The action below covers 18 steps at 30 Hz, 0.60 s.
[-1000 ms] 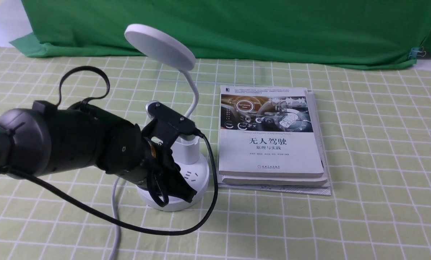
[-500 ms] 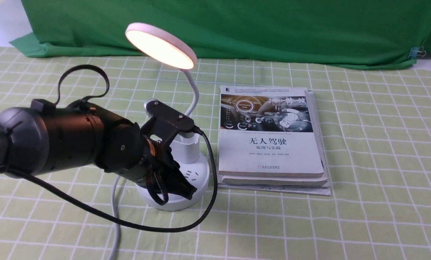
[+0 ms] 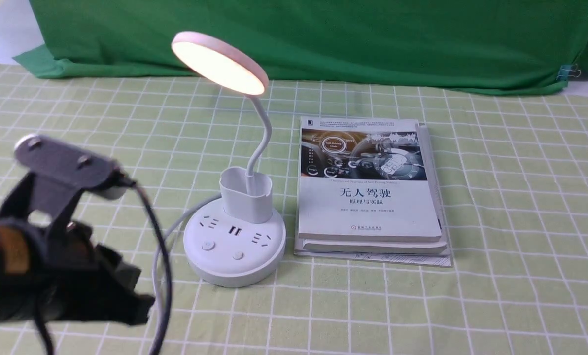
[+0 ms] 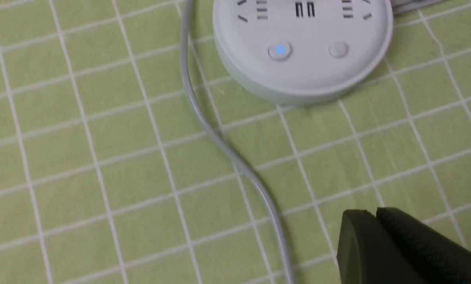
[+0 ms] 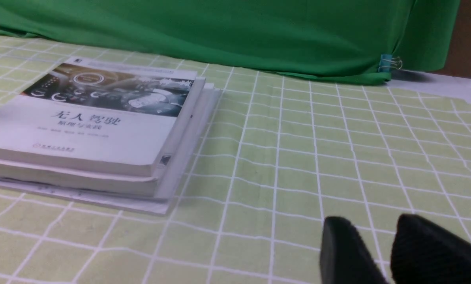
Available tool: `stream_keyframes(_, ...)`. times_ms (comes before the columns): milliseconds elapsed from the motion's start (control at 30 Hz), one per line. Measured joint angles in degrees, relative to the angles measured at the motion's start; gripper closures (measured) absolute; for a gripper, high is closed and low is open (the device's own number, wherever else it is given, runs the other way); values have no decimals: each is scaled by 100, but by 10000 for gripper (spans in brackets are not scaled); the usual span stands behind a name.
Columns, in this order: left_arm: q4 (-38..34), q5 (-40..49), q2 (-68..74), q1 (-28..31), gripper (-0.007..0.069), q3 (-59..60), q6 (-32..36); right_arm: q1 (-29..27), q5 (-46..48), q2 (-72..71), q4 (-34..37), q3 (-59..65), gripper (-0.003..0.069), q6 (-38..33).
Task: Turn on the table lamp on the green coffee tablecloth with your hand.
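I see the lamp (image 3: 234, 246) shining on the cloth (image 3: 515, 207), the books (image 3: 370, 207) at its three o'clock. My left claw (image 4: 374, 215) is closed, at its eight o'clock (one button (image 4: 280, 50) shows blue). My right claw (image 5: 371, 225) is open.

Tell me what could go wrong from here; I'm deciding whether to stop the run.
The table lamp is already lit, so another press on its buttons might switch it off. The left end effector is near the lamp's cord; dipping lower, it could snag it. The black cable hanging off that arm might catch the lamp if the arm swings back.
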Motion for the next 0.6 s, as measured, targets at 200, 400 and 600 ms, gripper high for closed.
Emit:
stream_keyframes(200,-241,-302,-2253,0,606,902,-216,0,0,0,0,0,414,0)
stream_keyframes(400,-52,-426,-4281,0,606,1083,-214,0,0,0,0,0,414,0)
stream_keyframes(600,1,-446,-5114,0,606,1083,-214,0,0,0,0,0,414,0)
